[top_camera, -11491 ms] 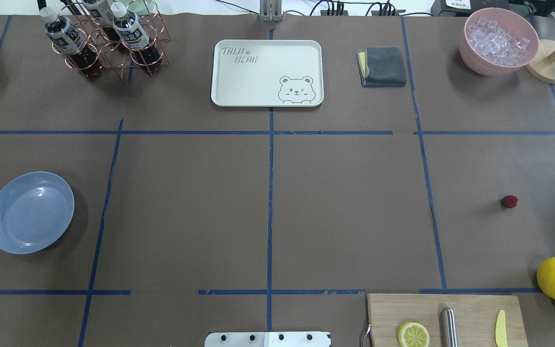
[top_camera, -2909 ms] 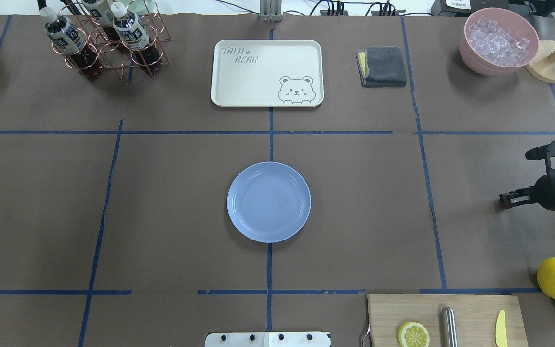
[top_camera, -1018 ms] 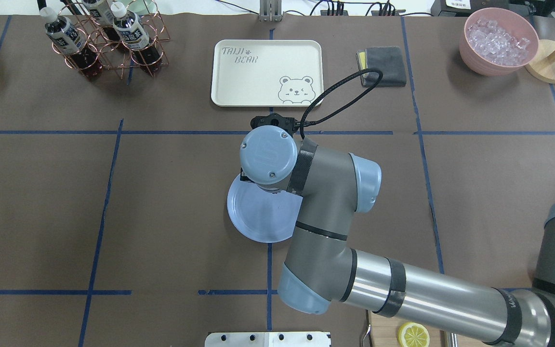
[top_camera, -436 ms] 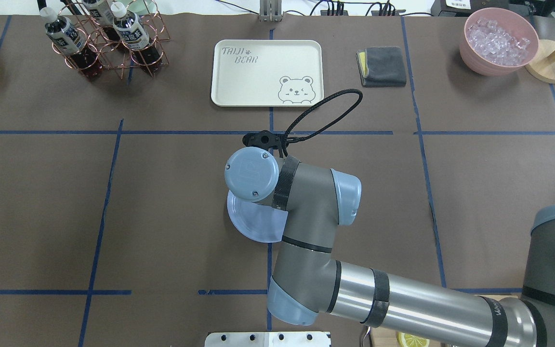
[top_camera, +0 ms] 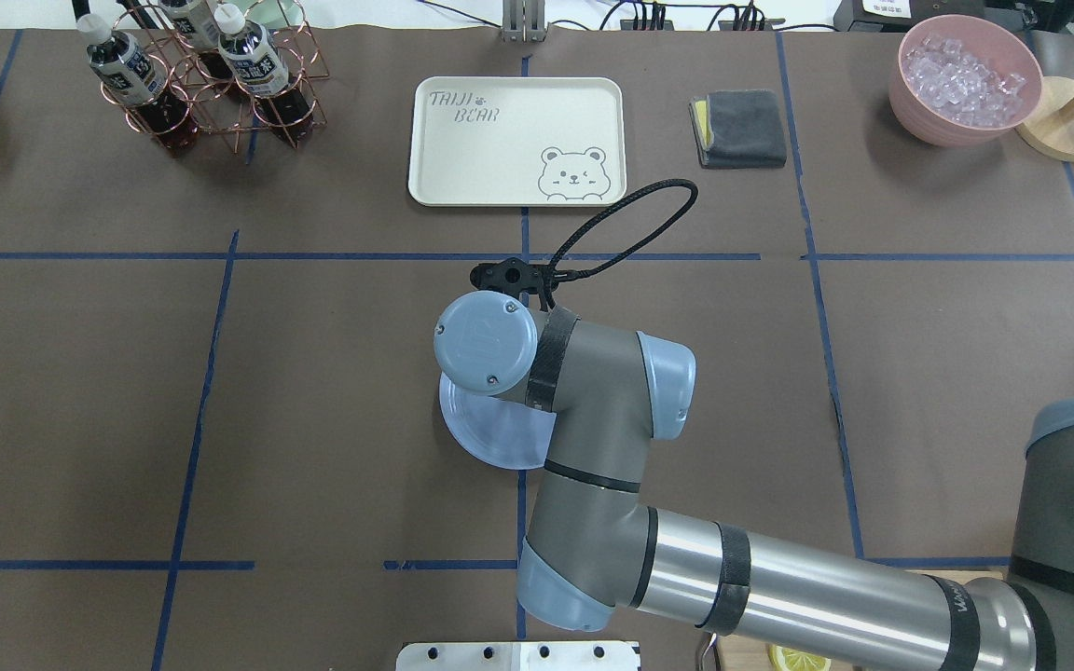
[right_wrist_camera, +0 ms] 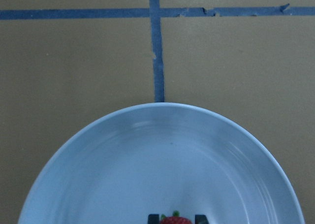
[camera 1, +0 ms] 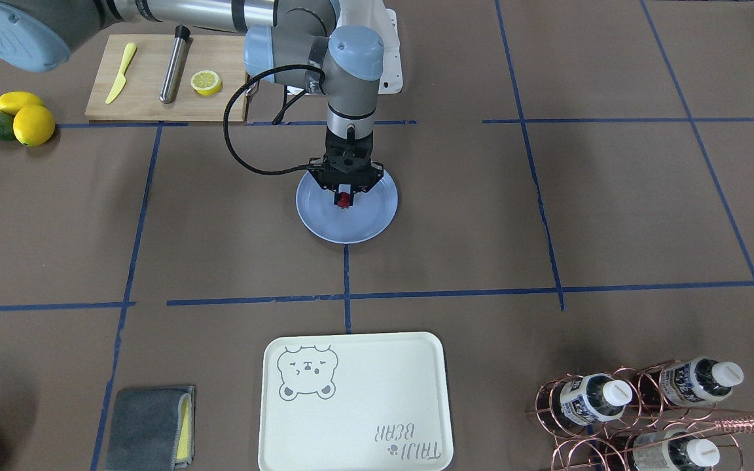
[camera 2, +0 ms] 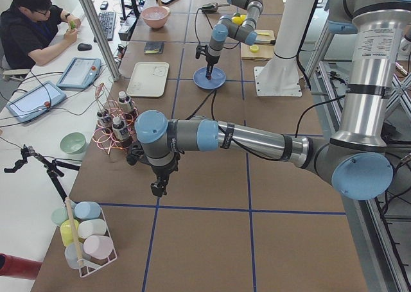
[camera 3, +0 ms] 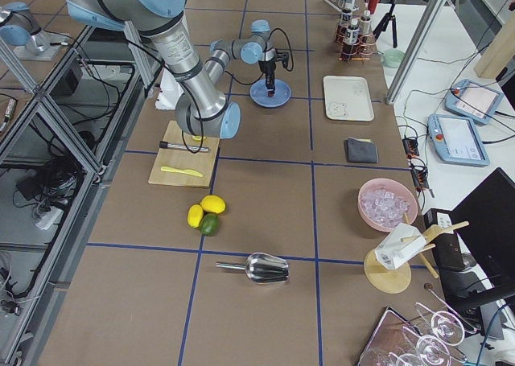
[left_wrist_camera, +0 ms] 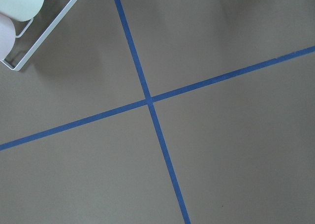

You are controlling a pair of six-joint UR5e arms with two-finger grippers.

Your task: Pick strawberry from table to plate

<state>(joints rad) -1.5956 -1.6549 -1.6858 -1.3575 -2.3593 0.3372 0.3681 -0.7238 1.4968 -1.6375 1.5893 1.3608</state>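
Right hand (camera 1: 344, 200) clamps the strawberry (right_wrist_camera: 176, 220) over the plate (camera 1: 351, 227); released too high, it could roll onto the desk (camera 1: 482, 196).

"TAIJI BEAR" on the cream tray (top_camera: 500, 158)

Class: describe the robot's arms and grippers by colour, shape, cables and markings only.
Right arm and left arm: grey and silver tubes, rounded joints with pale blue caps. The right arm has black bands, an embossed logo on one round cap, and a black cable looping to its wrist. Right gripper and left gripper are black.
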